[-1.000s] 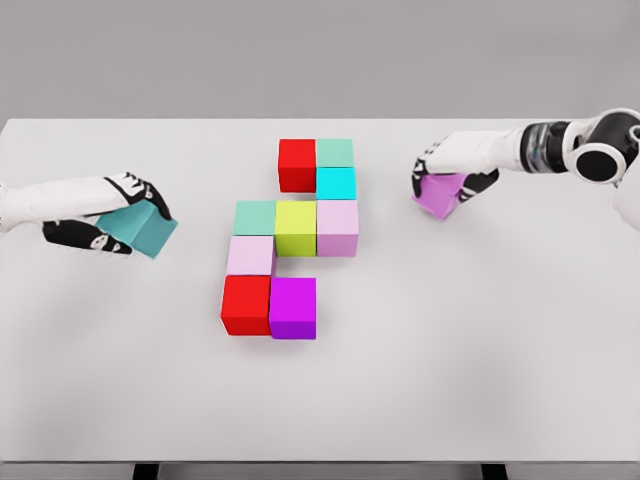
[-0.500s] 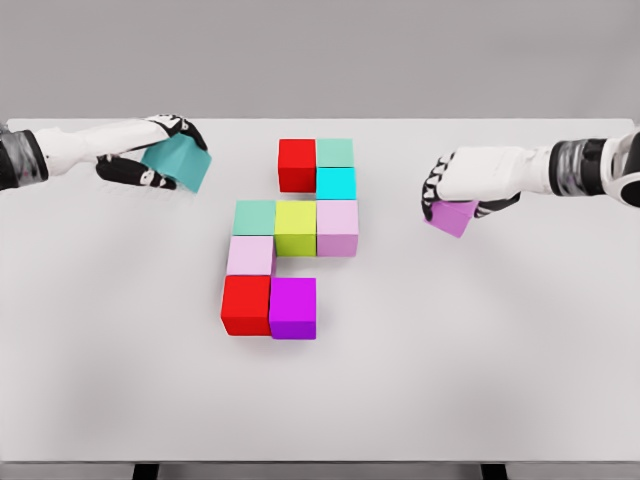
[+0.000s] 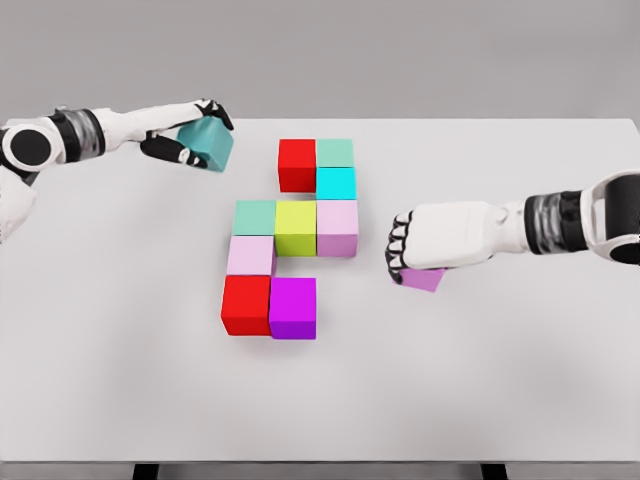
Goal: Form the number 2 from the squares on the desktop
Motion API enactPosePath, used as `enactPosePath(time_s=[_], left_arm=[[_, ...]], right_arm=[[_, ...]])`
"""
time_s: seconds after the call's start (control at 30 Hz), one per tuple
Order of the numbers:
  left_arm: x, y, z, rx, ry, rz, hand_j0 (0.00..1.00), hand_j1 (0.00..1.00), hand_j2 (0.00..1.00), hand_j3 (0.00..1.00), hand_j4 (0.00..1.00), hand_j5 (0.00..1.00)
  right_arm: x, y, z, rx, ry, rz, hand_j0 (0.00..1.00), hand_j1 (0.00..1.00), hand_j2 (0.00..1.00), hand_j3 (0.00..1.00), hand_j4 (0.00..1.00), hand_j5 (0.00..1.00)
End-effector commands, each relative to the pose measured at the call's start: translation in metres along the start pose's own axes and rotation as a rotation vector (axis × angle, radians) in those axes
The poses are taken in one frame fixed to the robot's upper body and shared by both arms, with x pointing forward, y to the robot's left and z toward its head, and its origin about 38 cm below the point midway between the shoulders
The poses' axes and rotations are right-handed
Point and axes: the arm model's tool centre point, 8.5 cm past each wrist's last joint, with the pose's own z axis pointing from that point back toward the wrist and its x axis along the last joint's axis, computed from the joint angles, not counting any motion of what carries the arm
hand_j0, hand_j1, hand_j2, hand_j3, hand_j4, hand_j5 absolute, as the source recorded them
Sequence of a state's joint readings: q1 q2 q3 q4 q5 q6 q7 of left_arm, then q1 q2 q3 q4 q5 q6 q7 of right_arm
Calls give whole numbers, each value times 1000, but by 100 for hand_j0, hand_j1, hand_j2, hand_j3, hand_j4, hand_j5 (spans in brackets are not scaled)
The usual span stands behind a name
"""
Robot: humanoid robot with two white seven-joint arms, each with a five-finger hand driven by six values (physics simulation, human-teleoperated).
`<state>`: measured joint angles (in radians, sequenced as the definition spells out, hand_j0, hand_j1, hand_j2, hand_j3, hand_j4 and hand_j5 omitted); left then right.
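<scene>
Coloured cubes form a partial figure mid-table: a red cube [image 3: 297, 164] and mint cube [image 3: 335, 152] on top, cyan [image 3: 336, 182] below, then a mint [image 3: 255, 217], yellow-green [image 3: 296, 226] and pale pink [image 3: 337, 226] row, a pale pink cube [image 3: 250, 256], and a red [image 3: 246, 304] and magenta [image 3: 292, 307] bottom row. My left hand [image 3: 195, 140] is shut on a teal cube [image 3: 208, 146], held left of the top red cube. My right hand [image 3: 415, 252] is shut on a violet cube [image 3: 424, 279], right of the figure and mostly hidden under the palm.
The white table [image 3: 500, 380] spreads wide around the figure, with its far edge just behind the top row and its near edge at the bottom of the picture.
My left hand carried the teal cube up and right toward the top red cube. My right hand brought the violet cube down and left, closer to the figure's lower right.
</scene>
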<state>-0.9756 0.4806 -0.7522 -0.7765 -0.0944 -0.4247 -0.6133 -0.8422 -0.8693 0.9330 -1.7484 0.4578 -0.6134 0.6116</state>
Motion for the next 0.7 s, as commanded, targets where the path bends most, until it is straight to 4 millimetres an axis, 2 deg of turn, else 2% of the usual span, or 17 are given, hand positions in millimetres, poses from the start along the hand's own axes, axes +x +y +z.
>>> enactPosePath(time_s=[0.0,0.1,0.27,0.47,0.6,0.67], left_arm=[[0,-10,-16,-13,34,58,20,20,20,20,20,20],[3,-8,-29,-13,93,122,20,20,20,20,20,20],[3,-9,-38,-16,118,161,20,20,20,20,20,20],[17,-9,-49,-20,86,159,21,21,21,21,21,21],[21,-11,-53,-21,69,155,21,21,21,21,21,21],[21,-13,-53,-24,69,156,21,21,21,21,21,21]], right_arm=[[6,-4,-9,-14,-28,4,54,54,54,54,54,54],[17,1,-25,0,-78,-3,54,54,54,54,54,54],[22,0,-32,0,-100,-1,55,55,55,55,55,55],[25,-3,-38,-10,-115,4,56,56,56,56,56,56],[36,-6,-55,-4,-169,15,56,56,56,56,56,56],[36,-6,-55,-3,-169,15,56,56,56,56,56,56]])
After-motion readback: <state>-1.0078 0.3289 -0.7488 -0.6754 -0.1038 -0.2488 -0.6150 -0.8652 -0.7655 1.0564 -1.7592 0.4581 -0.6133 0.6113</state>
